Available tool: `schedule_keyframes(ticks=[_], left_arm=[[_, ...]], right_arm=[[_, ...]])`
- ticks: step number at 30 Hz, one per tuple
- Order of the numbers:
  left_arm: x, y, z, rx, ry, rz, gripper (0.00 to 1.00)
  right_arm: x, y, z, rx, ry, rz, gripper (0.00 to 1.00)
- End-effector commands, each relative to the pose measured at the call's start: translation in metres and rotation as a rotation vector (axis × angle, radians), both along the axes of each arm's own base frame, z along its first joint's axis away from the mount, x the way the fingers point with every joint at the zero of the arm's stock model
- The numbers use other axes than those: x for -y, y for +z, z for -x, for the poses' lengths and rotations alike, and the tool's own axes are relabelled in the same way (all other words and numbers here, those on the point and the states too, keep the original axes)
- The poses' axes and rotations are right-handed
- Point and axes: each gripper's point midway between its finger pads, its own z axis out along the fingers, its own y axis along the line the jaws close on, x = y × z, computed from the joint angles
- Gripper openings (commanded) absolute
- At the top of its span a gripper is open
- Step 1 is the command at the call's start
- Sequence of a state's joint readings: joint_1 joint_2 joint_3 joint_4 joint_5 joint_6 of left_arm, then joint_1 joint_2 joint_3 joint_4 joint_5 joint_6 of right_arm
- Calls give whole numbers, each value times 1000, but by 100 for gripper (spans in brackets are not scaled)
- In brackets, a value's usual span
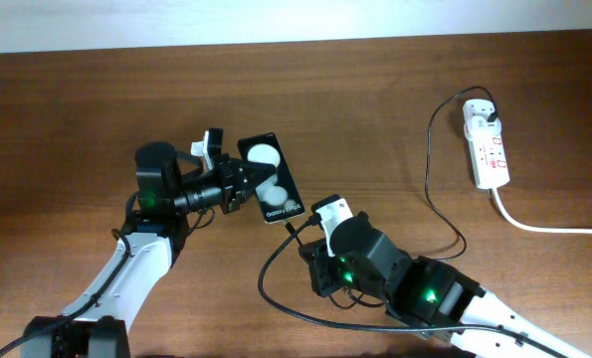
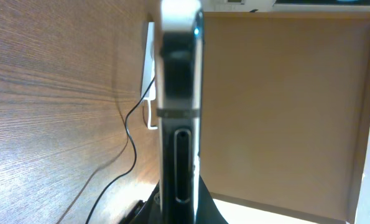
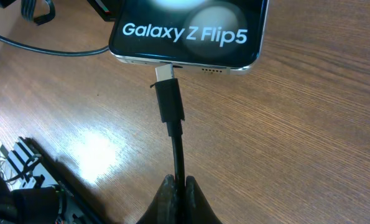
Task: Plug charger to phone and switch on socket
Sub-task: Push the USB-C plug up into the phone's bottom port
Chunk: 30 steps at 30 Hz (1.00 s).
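Note:
The black phone (image 1: 273,179) is held on its edge by my left gripper (image 1: 244,186), which is shut on it. The left wrist view shows the phone edge-on (image 2: 180,124). My right gripper (image 3: 177,186) is shut on the charger cable (image 3: 178,149) just behind its black connector (image 3: 170,102). The connector's metal tip is at the phone's bottom edge (image 3: 185,31), just left of the port, with some metal still showing. The cable (image 1: 433,149) runs to a white plug in the white socket strip (image 1: 487,144) at the far right.
The socket's thick white cord (image 1: 544,224) trails off to the right edge. The charger cable loops over the table beyond my right arm (image 1: 276,288). Black robot cables (image 3: 35,12) lie to the left of the phone. The table's back edge (image 1: 375,40) is far behind.

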<state>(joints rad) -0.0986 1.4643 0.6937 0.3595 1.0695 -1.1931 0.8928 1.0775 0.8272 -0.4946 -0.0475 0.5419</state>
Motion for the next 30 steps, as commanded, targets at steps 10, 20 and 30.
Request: schedule_keyframes(ticks=[10, 20, 30], left_arm=[[3, 7, 0, 21, -11, 4, 0], [4, 8, 1, 22, -18, 6, 0], [13, 18, 27, 111, -190, 44, 0]], right_arm=[[-1, 8, -5, 20, -11, -7, 4], [-10, 19, -7, 1, -41, -93, 4], [-9, 25, -17, 49, -76, -98, 4]])
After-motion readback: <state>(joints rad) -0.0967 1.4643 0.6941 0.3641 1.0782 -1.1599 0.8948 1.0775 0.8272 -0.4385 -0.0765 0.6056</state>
